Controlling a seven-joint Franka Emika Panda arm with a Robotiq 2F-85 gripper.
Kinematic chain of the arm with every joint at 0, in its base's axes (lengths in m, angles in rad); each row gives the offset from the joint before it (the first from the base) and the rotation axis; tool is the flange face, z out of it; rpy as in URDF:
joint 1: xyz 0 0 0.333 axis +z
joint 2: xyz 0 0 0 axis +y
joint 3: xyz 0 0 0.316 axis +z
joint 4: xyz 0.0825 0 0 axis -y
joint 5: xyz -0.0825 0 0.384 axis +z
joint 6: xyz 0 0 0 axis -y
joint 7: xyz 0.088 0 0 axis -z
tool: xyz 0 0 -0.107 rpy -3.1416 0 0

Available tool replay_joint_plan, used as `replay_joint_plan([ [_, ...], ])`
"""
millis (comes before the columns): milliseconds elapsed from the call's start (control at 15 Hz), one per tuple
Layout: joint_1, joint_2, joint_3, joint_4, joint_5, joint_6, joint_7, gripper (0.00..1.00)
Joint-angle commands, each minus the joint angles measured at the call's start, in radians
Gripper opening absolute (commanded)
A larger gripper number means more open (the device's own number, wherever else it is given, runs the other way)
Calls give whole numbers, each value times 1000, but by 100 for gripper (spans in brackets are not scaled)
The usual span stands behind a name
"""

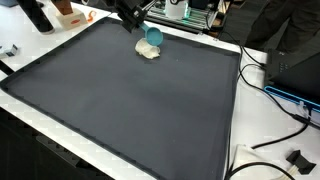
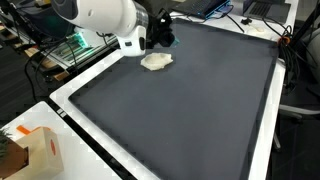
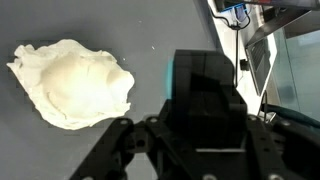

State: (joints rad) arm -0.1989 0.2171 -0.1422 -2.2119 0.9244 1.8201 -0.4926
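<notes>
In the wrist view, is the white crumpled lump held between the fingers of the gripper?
No, the white crumpled lump lies on the dark mat, off to one side of the gripper and apart from it.

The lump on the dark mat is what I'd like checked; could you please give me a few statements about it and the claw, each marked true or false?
1. A white lump lies crumpled on the mat. True.
2. The claw holds a teal cup. True.
3. The lump lies in the middle of the mat. False: in both exterior views it lies close to one edge.
4. The cup stands on the lump. False: it is in the claw, and in the wrist view the lump lies off to one side of it.
5. A box sits on the mat. False: it stands off the mat, past its border.
</notes>
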Motion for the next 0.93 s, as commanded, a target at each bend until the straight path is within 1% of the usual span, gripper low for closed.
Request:
replay_joint_plan([
  [0,-26,57,-7,38,42,-64,19,25],
  [467,-43,121,-15,77,70,-122,164,25],
  [867,-45,140,-21,91,135,-127,262,25],
])
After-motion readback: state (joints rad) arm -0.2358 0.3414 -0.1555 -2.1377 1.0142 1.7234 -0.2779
